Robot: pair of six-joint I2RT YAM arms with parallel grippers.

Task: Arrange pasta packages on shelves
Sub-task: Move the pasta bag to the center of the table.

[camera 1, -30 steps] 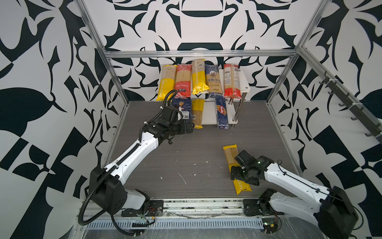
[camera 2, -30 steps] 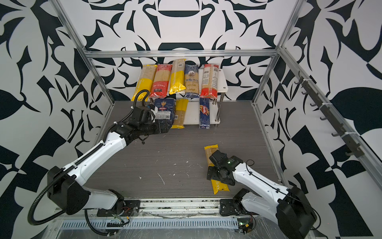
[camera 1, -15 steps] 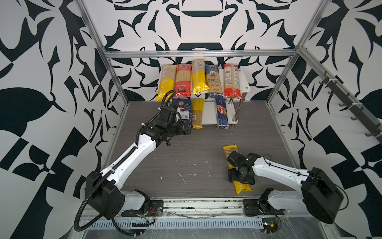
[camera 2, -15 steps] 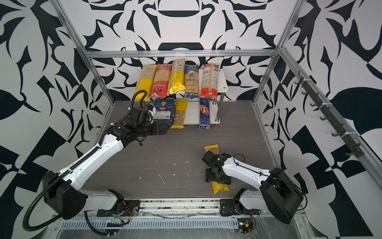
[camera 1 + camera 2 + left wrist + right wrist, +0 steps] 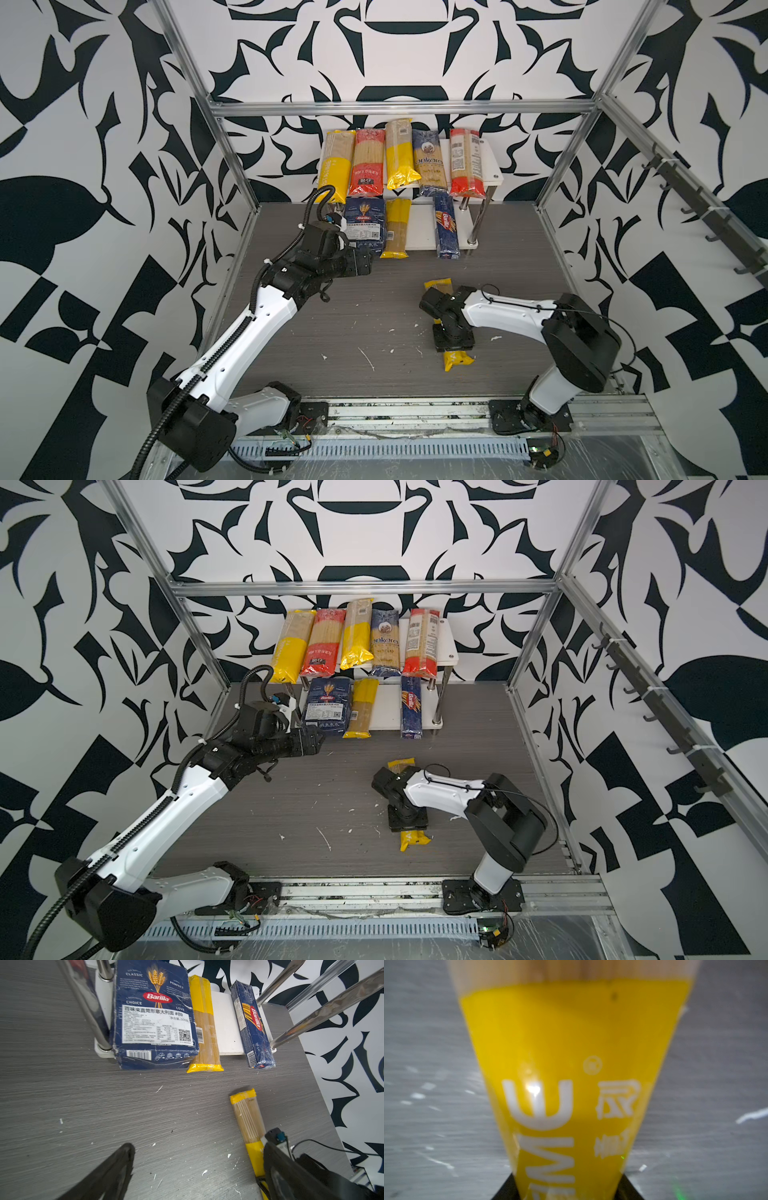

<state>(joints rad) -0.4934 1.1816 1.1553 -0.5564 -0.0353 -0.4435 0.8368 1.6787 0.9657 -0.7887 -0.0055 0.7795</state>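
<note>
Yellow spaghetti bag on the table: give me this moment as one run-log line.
right pincer: half open around yellow spaghetti bag, on table | left pincer: open, empty, near rack | rack: eight packs placed

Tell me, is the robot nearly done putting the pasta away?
Nearly. Done: eight packs are shelved, five on the upper shelf, three on the lower shelf. In hand: the right gripper is half open around the last yellow pack, lying on the table. Still to do: shelving it. The left gripper is open, empty.

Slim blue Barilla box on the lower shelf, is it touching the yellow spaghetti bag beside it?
Apart. The left wrist view shows bare white shelf board between the Barilla box and the yellow bag.
</note>
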